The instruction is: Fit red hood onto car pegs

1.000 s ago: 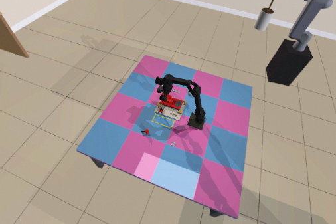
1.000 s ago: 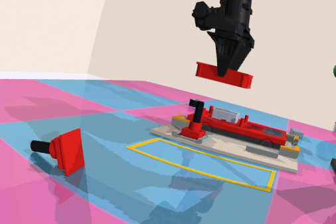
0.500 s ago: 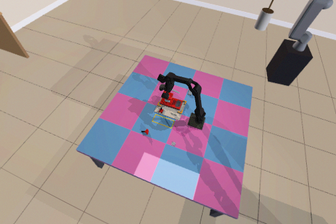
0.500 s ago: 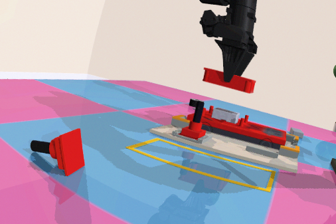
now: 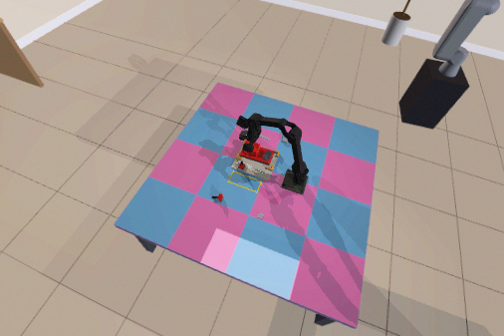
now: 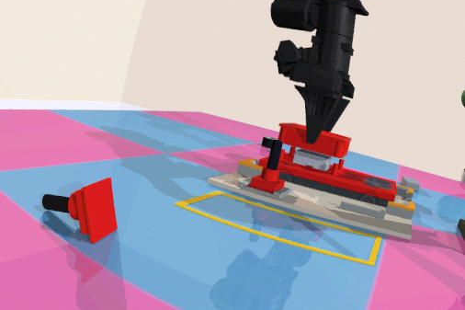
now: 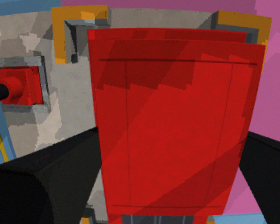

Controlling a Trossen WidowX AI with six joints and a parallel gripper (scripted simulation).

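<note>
My gripper (image 6: 317, 138) (image 7: 169, 135) is shut on the red hood (image 6: 338, 145) (image 7: 171, 110), its fingers on the two long sides. The hood hangs flat roof up and roughly level, a little above the rear of the red chassis (image 6: 368, 182) (image 5: 266, 156). The grey engine block (image 6: 311, 160) shows beneath it. A peg (image 6: 341, 166) stands near the hood's right end and another peg (image 6: 292, 152) near its left end; small gaps show above both. The other pegs are not clear. The chassis sits in the jig (image 6: 322, 201) (image 7: 73, 110). The hood's corner holes are hidden in the wrist view.
A red piece with a black handle (image 6: 267, 184) (image 7: 23, 90) stands on the jig's near side, close to the hood. Another such piece (image 6: 102, 211) (image 5: 219, 197) lies on the table. A yellow outline (image 6: 376, 251) is before the jig. A grey block (image 6: 410, 183) is behind its right end.
</note>
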